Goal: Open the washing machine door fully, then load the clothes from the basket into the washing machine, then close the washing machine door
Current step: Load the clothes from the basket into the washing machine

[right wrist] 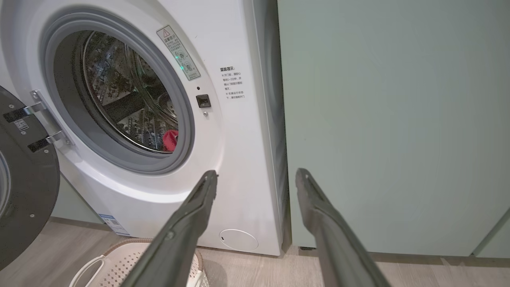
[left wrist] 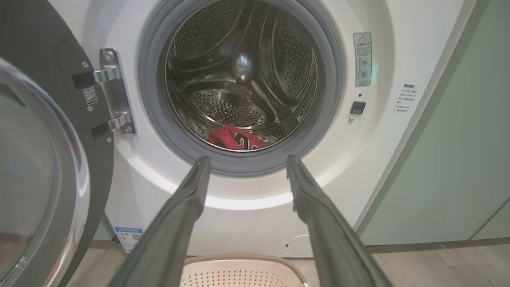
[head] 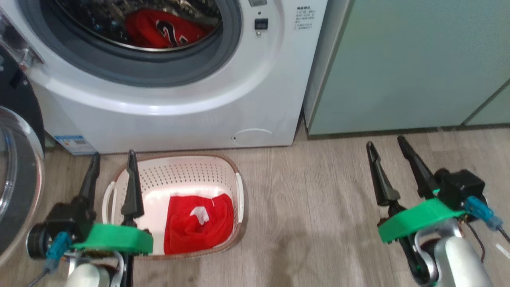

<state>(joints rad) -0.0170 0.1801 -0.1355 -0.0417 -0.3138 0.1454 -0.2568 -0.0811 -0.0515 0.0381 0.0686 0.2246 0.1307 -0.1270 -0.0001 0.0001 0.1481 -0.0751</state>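
Red garment left to load: I see it (head: 199, 223) in the near right part of the basket (head: 175, 167), just right of my left tool (head: 112, 157) and below its fingertips.
Nearer arm: the left by far; my right tool (head: 385, 142) hangs well off to the right over bare floor (head: 310, 207).
Left tool state: fingers spread wide, holding nothing.
Right tool state: also wide open and empty.
Garment's lie: a crumpled heap, no clear long axis; white tag on top.
Edges: I judge the basket's left handle (head: 106, 195) and brown rim lie under my left fingers, so I must clear them going down.
Drum: washing machine (head: 207, 107) straight ahead, one red garment (head: 163, 30) already inside.
Door: the washing machine door (head: 18, 175) stands open to the left of the left tool, close by it.
Room: open floor to the right, pale green cabinet (head: 406, 63) beyond.
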